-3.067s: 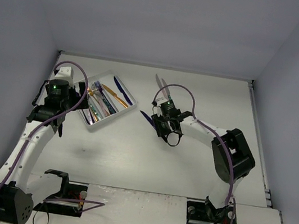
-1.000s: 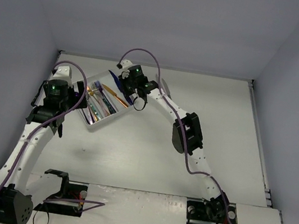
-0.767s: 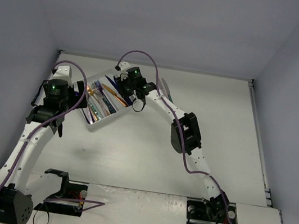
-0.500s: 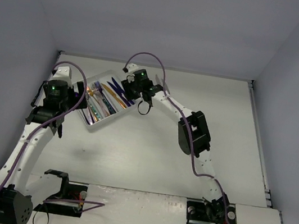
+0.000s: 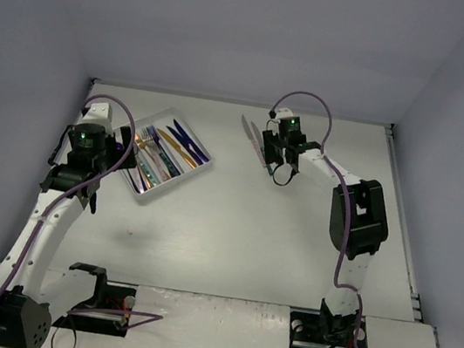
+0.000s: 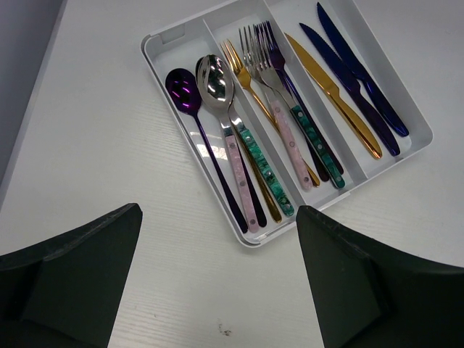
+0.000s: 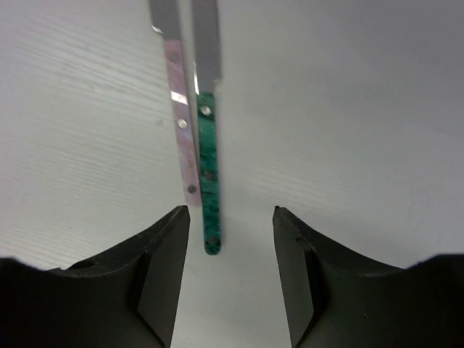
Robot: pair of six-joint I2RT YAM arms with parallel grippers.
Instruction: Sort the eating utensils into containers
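The white three-compartment tray [image 6: 164, 43] lies at the back left, also in the top view [image 5: 155, 193]. It holds spoons [image 6: 217, 87], forks [image 6: 268, 65] and knives [image 6: 348, 80] in purple, gold, blue, teal and pink. Two knives lie side by side on the table at the back centre [image 5: 253, 138]: one with a pink handle [image 7: 181, 138] and one with a teal handle [image 7: 209, 174]. My right gripper [image 7: 228, 268] is open and empty, just short of the handle ends. My left gripper [image 6: 217, 290] is open and empty, hovering before the tray's near end.
Grey walls close in the table on the left, back and right. A raised ledge runs along the right table edge [image 5: 403, 210]. The arm bases stand at the near edge [image 5: 331, 331].
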